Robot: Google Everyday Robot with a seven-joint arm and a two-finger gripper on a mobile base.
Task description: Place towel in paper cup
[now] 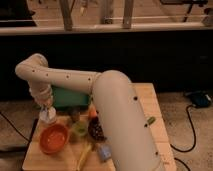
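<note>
The white paper cup (47, 116) stands on the wooden table (150, 100) at its left side, just behind the orange bowl (53, 138). My gripper (46, 106) hangs straight down from the wrist directly over the cup, at or just inside its rim. I cannot make out the towel as a separate thing; whatever pale shape is there blends with the cup and the gripper tip. The arm's thick cream link (120, 120) crosses the table from the lower right and hides its middle.
A green box (70, 98) lies right of the cup. A dark speckled bowl (94, 129), a small green object (78, 129), a yellow piece (84, 155) and a blue pad (104, 151) lie near the front. The table's left edge is close to the cup.
</note>
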